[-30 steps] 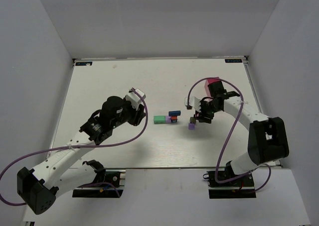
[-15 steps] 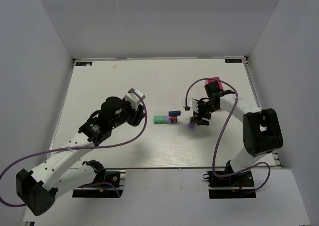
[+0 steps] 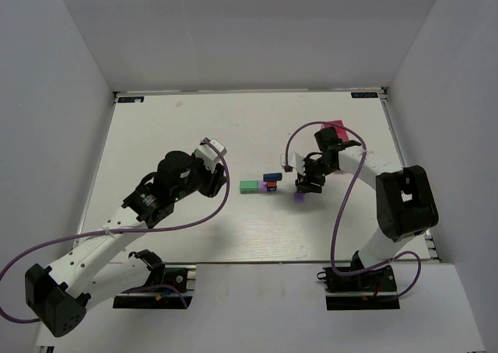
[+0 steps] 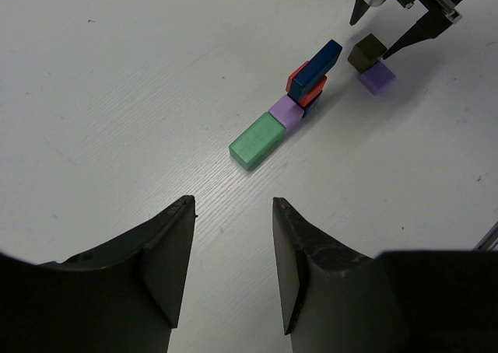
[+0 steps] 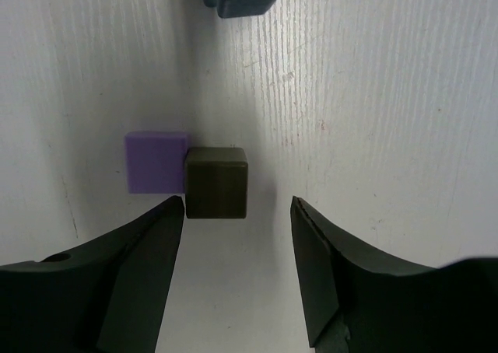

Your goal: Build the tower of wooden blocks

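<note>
Partly open jaws on both arms, and neither holds anything. We see the right gripper (image 5: 237,204) low over the table (image 3: 194,135), its two fingers spread on either side of a brown block (image 5: 216,182). That block sits in the gap at the fingertips, closer to the finger on the left of the wrist view. We cannot tell whether that finger touches it. A loose purple cube (image 5: 156,162) lies flat against the brown block's side, touching it near one corner, and it is outside the gap.

We find the wood block tower (image 4: 299,96) near the middle of the table, just beside the right gripper and between the two arms. It is a short row with one raised end. A green block (image 4: 257,139) lies flat, and its end touches a small purple block (image 4: 286,110). Next comes a red-orange block (image 4: 299,79), with a dark blue block (image 4: 323,62) resting on top of it. The brown block and the loose purple cube stand apart from this row, on its right-arm side.

Our left gripper (image 4: 233,205) hangs above bare table, well short of the green block, with its fingers parted.

Behind the right arm, near the far right of the table, a pink tray (image 3: 336,124) shows only as a small patch. The arm hides most of it, so we cannot tell whether anything lies in it.
</note>
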Robot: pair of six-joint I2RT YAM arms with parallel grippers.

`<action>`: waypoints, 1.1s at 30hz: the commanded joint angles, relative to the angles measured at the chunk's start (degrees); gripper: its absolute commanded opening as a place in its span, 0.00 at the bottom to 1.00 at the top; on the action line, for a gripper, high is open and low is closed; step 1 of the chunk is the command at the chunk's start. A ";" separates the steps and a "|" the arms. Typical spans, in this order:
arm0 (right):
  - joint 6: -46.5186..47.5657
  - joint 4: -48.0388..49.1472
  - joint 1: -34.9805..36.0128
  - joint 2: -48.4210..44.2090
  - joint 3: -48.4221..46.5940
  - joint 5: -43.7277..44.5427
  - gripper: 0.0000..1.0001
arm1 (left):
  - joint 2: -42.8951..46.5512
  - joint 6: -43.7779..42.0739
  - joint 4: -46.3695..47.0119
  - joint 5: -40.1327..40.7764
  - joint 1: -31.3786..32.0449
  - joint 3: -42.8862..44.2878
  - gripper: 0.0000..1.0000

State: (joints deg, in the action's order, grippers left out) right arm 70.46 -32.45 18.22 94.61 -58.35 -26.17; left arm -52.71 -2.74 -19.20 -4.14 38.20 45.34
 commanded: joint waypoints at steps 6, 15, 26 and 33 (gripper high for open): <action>-1.37 1.95 1.38 1.54 -1.51 -0.55 0.60 | 1.12 -0.07 0.74 -1.04 -0.31 1.33 0.55; -1.64 0.99 1.91 2.51 -1.59 0.07 0.42 | 1.12 -0.07 0.74 -1.04 -0.31 1.33 0.55; -2.86 -4.55 1.56 -1.97 -4.49 2.00 0.08 | 1.12 -0.07 0.74 -0.52 -0.31 1.33 0.54; -6.11 -10.26 2.26 -10.84 -7.39 0.86 0.08 | 1.12 -0.07 0.74 0.01 -0.31 1.33 0.51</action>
State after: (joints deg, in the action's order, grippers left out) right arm 66.37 -38.92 19.97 87.57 -62.00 -23.97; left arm -52.71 -2.76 -19.18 -4.08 38.20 45.34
